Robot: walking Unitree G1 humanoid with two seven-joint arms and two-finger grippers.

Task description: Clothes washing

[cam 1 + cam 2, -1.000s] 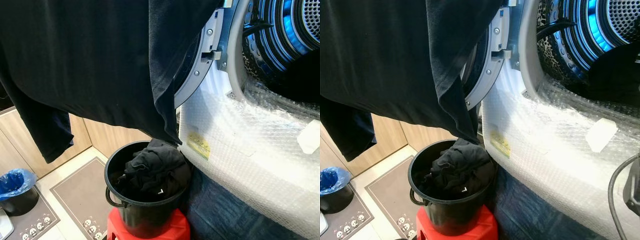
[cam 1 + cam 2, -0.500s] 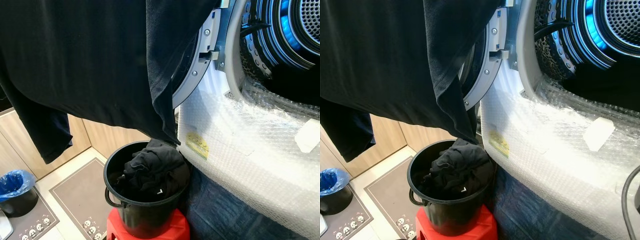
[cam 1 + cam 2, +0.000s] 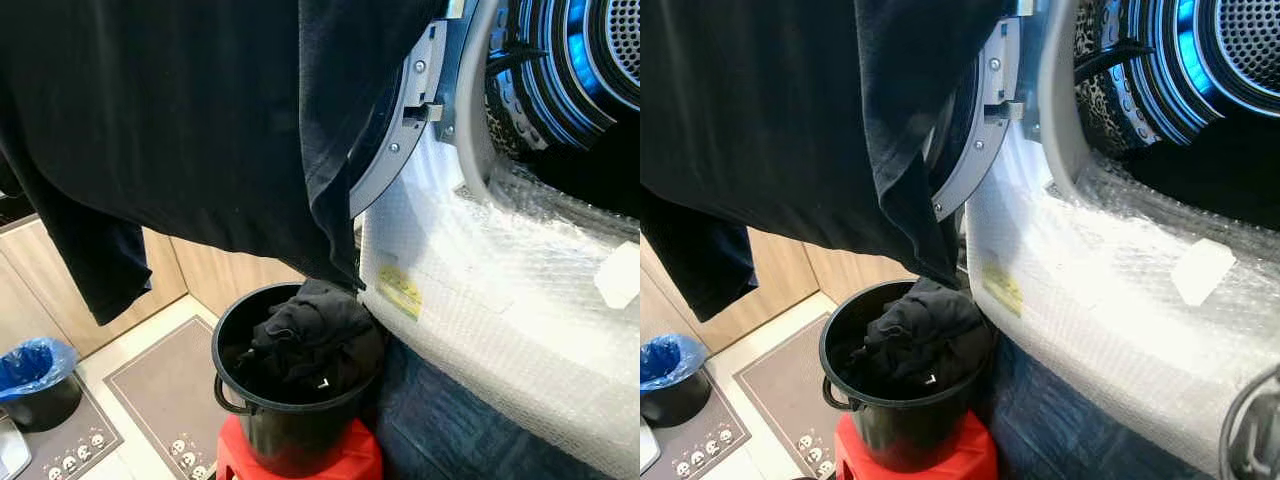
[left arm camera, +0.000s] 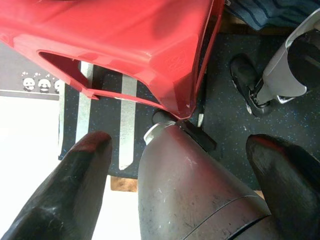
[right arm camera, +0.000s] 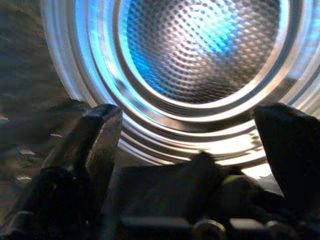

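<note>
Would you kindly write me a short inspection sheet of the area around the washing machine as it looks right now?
Surface: floor with a grey panda-print mat by the wooden cabinets.
Job's things: black garment hanging across the upper view, its lower edge just above the black bucket; bucket holds dark clothes and stands on a red stool; washer door open, drum lit blue.
Clutter: small bin with blue liner.
Grippers: left gripper open, low beside the stool; right gripper open, facing into the drum.
Cables: dark cable at the lower right.
Surroundings: bubble wrap over the washer front.
</note>
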